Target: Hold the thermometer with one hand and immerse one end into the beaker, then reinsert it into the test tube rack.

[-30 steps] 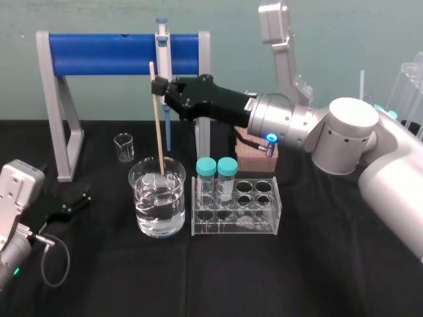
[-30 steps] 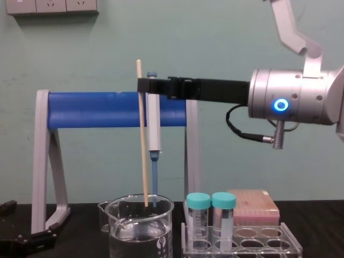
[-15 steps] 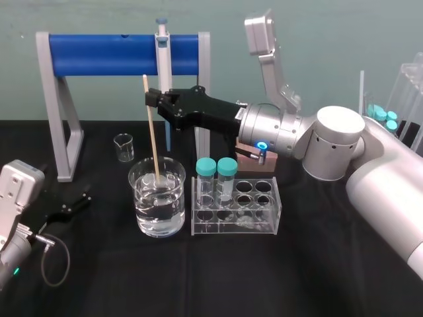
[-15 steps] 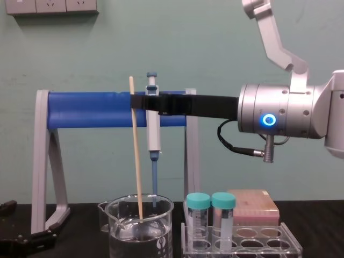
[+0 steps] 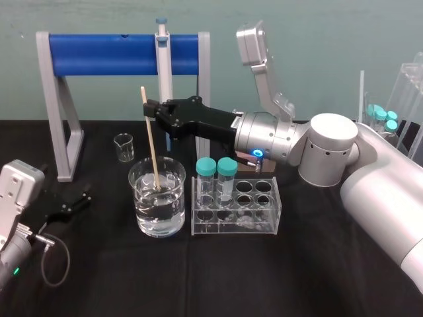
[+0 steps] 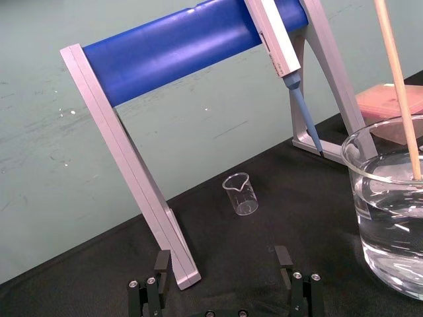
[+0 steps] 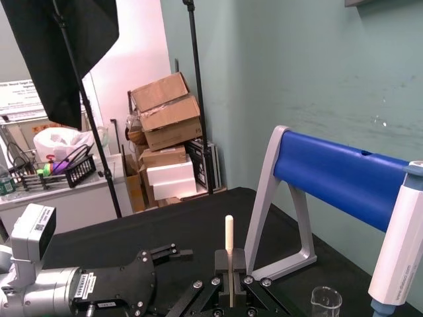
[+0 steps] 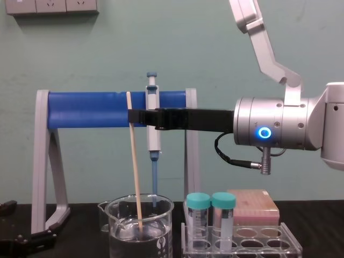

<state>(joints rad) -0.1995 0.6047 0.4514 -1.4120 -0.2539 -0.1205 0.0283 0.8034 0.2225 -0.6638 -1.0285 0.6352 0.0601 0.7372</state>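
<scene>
Thermometer (image 5: 150,142) dipping into the beaker (image 5: 177,201) of water.
My right gripper (image 5: 149,107) is squeezed tight on the thermometer near its top, and I hold it nearly straight up, leaning a little. Its bottom end is down in the water inside the beaker. The test tube rack (image 5: 264,226) sits just beside the beaker on the black table (image 5: 317,277), with two tubes (image 5: 206,175) with green-blue caps in it. A little glass cup (image 5: 123,146) stands behind the beaker. My left gripper (image 6: 222,256) rests low on the table, well apart from the beaker, with its fingers spread wide.
</scene>
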